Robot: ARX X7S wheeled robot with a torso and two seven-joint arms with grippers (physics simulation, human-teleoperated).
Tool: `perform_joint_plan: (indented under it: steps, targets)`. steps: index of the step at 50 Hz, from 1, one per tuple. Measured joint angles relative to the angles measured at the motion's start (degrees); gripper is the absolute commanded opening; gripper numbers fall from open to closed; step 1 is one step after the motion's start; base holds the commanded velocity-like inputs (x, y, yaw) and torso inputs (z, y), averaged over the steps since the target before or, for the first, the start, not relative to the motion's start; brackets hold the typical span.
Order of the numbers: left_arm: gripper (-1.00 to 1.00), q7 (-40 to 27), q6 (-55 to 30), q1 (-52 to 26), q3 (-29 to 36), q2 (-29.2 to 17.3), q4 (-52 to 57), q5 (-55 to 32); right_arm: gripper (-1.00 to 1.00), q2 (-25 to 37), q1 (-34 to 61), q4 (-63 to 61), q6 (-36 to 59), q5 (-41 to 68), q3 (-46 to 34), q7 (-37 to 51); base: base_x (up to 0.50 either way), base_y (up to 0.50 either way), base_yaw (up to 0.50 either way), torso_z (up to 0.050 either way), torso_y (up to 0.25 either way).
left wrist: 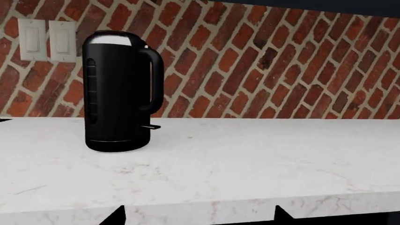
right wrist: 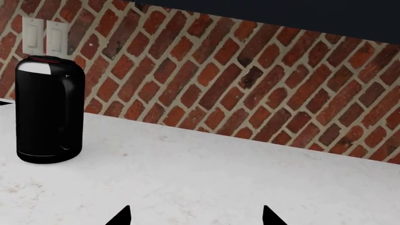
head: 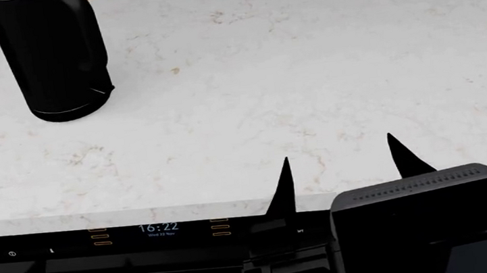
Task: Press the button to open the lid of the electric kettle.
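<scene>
The electric kettle (left wrist: 119, 93) is tall, glossy black and stands upright on the white marble counter (left wrist: 250, 159) by the brick wall, its loop handle towards the open counter. Its lid (left wrist: 111, 35) is shut; a thin red ring shows at the rim in the right wrist view (right wrist: 45, 59). The kettle also shows at the far left in the head view (head: 49, 55), with its top cut off. My left gripper (left wrist: 198, 218) is open and empty at the counter's front edge, well short of the kettle. My right gripper (head: 341, 160) is open and empty over the counter's front, far right of the kettle (right wrist: 48, 112).
A red brick wall (right wrist: 250, 79) backs the counter, with two white light switches (left wrist: 47, 40) behind the kettle. Below the counter's front edge is a dark appliance with a clock display (head: 158, 228). A dark cabinet edge (right wrist: 281, 14) hangs above.
</scene>
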Motion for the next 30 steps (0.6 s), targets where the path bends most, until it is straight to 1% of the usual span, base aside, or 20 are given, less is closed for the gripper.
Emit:
perform_joint_plan:
  steps: [7, 12, 24, 30]
  targets:
    - [1.00, -0.7, -5.8, 0.7, 0.4, -1.7, 7.5, -0.5, 1.00, 0.4, 0.0, -0.3, 0.1, 0.1, -0.2, 0.5, 0.00, 0.00, 0.00, 0.050, 0.000]
    - [1.00, -1.2, -8.5, 1.0, 0.5, -2.3, 10.7, -1.2, 1.00, 0.8, -0.1, -0.5, 0.1, 0.1, -0.2, 0.8, 0.00, 0.00, 0.00, 0.050, 0.000]
    - [1.00, -2.2, -11.1, 1.4, -0.5, -3.5, 13.9, -3.5, 1.00, 2.0, 0.1, -1.3, 1.0, 0.2, 0.4, 1.3, 0.00, 0.00, 0.00, 0.050, 0.000]
    - [1.00, -2.7, -11.8, 1.8, -1.5, -4.0, 14.9, -5.2, 1.00, 2.1, 0.1, -1.9, 0.7, 0.7, 1.3, 1.2, 0.04, 0.00, 0.00, 0.006, 0.000]
